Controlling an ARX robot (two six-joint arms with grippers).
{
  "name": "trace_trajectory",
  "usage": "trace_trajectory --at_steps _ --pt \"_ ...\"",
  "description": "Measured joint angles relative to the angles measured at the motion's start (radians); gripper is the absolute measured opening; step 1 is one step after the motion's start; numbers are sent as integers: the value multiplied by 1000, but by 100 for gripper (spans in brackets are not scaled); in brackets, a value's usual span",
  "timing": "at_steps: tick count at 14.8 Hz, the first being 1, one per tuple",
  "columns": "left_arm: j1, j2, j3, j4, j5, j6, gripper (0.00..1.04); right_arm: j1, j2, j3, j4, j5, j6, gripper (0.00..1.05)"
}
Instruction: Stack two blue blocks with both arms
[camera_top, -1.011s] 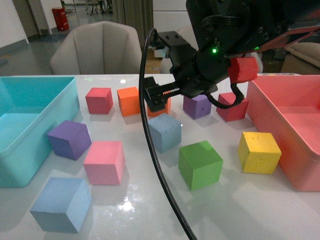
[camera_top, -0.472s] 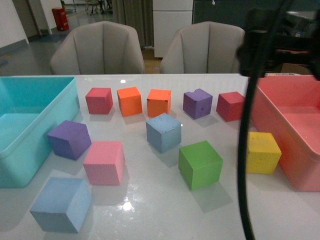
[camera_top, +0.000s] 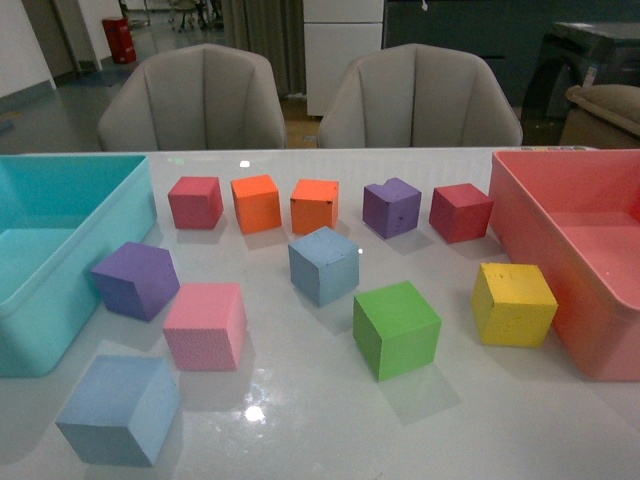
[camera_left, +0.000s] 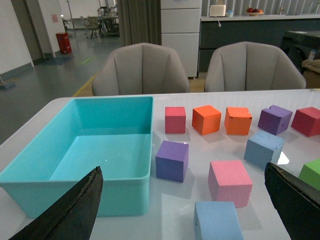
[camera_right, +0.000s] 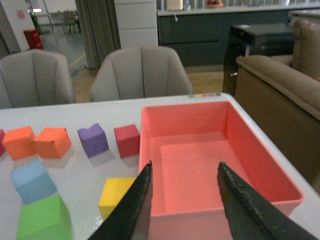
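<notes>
Two pale blue blocks lie apart on the white table: one in the middle (camera_top: 323, 264), the other at the near left (camera_top: 118, 410). Neither arm shows in the front view. In the left wrist view my left gripper (camera_left: 182, 169) is open and empty, its black fingers (camera_left: 75, 210) spread wide above the near blue block (camera_left: 217, 221), with the middle blue block (camera_left: 263, 149) further off. My right gripper (camera_right: 185, 163) is half closed and empty, hanging over the pink bin (camera_right: 260, 165). The middle blue block (camera_right: 31, 180) sits far to one side of it.
A teal bin (camera_top: 130, 215) stands at the left and a pink bin (camera_top: 560, 260) at the right. Around the blue blocks lie a purple cube (camera_top: 133, 279), a pink cube (camera_top: 205, 325), a green cube (camera_top: 396, 328), a yellow cube (camera_top: 513, 303) and a back row of red, orange and purple cubes.
The black arm that filled the upper middle of the front view has pulled away to the right and out of sight. The blocks have stayed where they were.
</notes>
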Motion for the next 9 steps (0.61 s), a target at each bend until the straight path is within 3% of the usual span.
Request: trace_trajectory --at_steps 3,9 --pt "0 0 0 0 0 0 98 9 -115 -69 -42 -23 -21 2" --pt "0 0 0 0 0 0 98 9 -310 -136 -161 -23 -23 2"
